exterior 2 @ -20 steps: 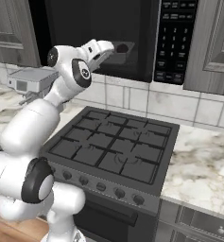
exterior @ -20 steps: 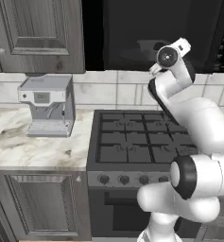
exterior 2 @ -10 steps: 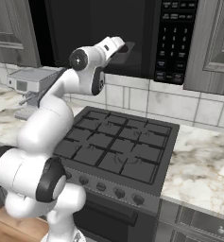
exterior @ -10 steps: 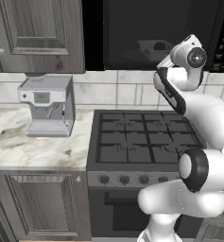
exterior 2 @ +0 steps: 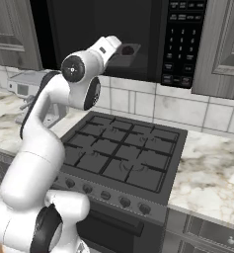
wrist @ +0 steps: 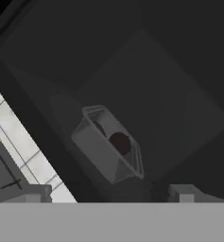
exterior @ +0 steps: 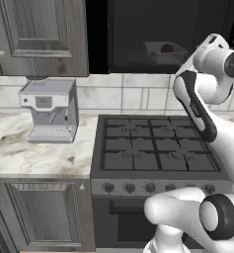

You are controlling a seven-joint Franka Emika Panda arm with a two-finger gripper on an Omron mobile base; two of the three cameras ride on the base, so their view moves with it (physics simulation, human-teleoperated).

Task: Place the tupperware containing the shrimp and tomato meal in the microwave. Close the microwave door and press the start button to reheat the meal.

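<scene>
The tupperware [wrist: 108, 146] rests on the floor of the closed microwave [exterior: 163, 20], with the red tomato [wrist: 120, 142] of the meal showing inside it; the shrimp are too dim to make out. From the base views the tupperware [exterior: 160, 52] [exterior 2: 126, 51] stands just inside the cavity's front edge. My gripper [wrist: 111, 194] is open and holds nothing, a short way in front of the container, with its fingertips [wrist: 35, 194] spread wide. The microwave door [exterior: 96, 34] is shut.
The microwave's button strip [exterior 2: 180, 44] runs down its right side. Below it lies the black stove [exterior: 153, 148]. A silver coffee machine [exterior: 49, 111] sits on the marble counter [exterior: 19, 148] to the left. Grey cabinets [exterior: 37, 34] flank the microwave.
My hand has shifted a little to the right in front of the microwave and the elbow has swung up and to the right. The tupperware stays where it was inside the cavity.
</scene>
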